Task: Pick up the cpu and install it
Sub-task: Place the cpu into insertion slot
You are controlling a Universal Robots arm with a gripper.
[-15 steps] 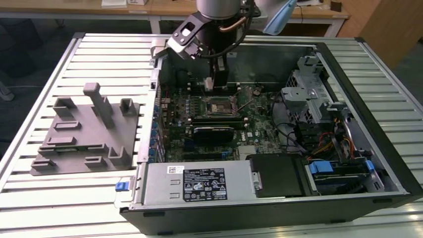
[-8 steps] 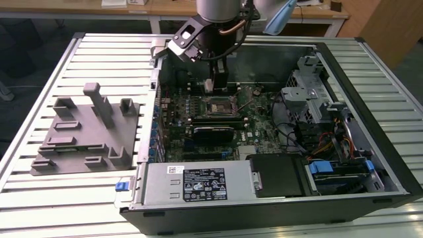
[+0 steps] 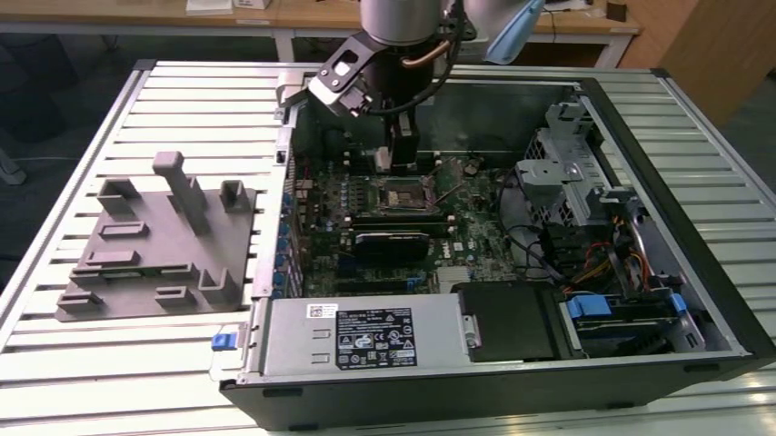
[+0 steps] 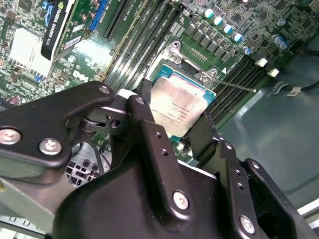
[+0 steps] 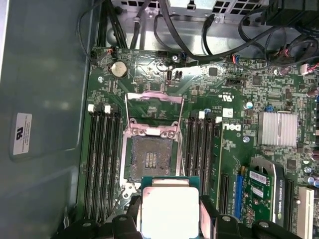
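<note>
gripper (image 4: pixel 174 112) holding 1 cpu (image 5: pixel 170 215) | nr 1 open socket (image 5: pixel 149 159) | 1 mobo (image 5: pixel 229 149)

Small print on the power supply's label (image 3: pixel 374 338) and case-wall sticker (image 5: pixel 21 133), none legible

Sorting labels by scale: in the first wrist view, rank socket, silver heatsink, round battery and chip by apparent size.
socket
heatsink
battery
The chip in the pincer looks socket-sized but sits nearer the camera: unranked.
</note>
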